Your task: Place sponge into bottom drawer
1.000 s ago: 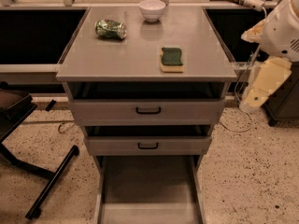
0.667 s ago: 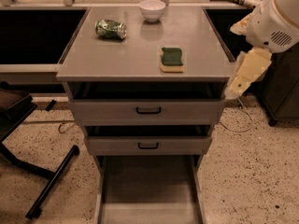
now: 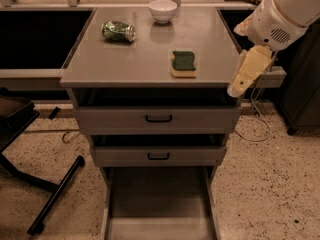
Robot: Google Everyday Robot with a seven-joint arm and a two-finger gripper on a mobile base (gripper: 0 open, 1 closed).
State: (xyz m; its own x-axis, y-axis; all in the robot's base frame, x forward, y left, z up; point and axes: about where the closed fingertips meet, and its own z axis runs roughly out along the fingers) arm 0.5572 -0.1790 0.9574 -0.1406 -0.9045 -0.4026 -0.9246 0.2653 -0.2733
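The sponge [image 3: 183,64] lies flat on the grey cabinet top [image 3: 130,64], green scrub side up, near the right front. The bottom drawer [image 3: 157,199] is pulled out toward the camera, and its long grey tray holds nothing that I can see. My gripper [image 3: 246,74] hangs from the white arm [image 3: 282,14] at the cabinet's right front corner. It points down and left, is to the right of the sponge and apart from it, and holds nothing that I can see.
A dented green can [image 3: 118,31] and a white bowl [image 3: 163,10] sit at the back of the cabinet top. Two shallower drawers with black handles [image 3: 158,118] are above the bottom drawer. A black chair base [image 3: 55,194] stands on the floor at left and a cable [image 3: 255,129] at right.
The arm has swung left toward the cabinet. The gripper now hangs at the cabinet's right front corner, closer to the sponge. The sponge and drawers have not moved.
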